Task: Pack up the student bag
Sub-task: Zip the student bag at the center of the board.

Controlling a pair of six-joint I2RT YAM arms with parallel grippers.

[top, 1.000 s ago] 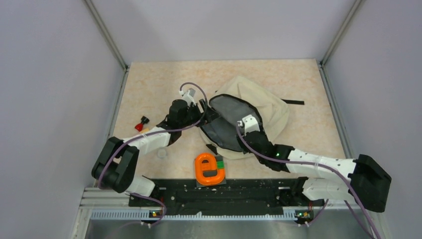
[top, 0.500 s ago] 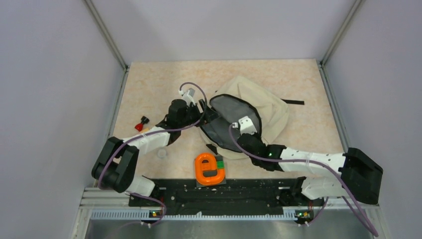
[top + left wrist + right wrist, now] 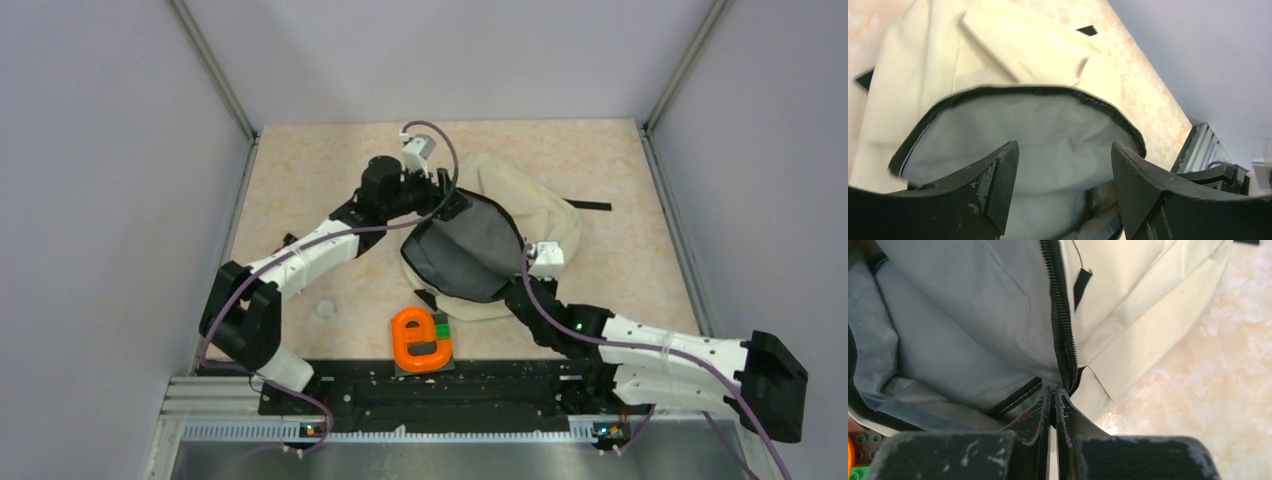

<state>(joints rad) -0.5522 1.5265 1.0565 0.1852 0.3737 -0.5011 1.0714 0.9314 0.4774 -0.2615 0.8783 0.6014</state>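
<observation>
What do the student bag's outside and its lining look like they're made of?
On the student bag, the outside looks like matte cream cloth, probably canvas or cotton: soft folds, stitched seams. The lining looks thinner, smooth grey, likely synthetic, finely wrinkled.

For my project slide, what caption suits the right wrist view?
Right gripper closed on the zipper rim of the student bag, grey lining exposed, beige tabletop beyond.

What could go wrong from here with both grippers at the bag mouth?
1. The right gripper is shut right at the zipper rim of the student bag; any bite looks thin and could slip.
2. The left gripper is open, gripping nothing, so the soft mouth may sag shut.
3. The orange piece lies just on the near side of the bag; a sweeping arm might knock it.
</observation>
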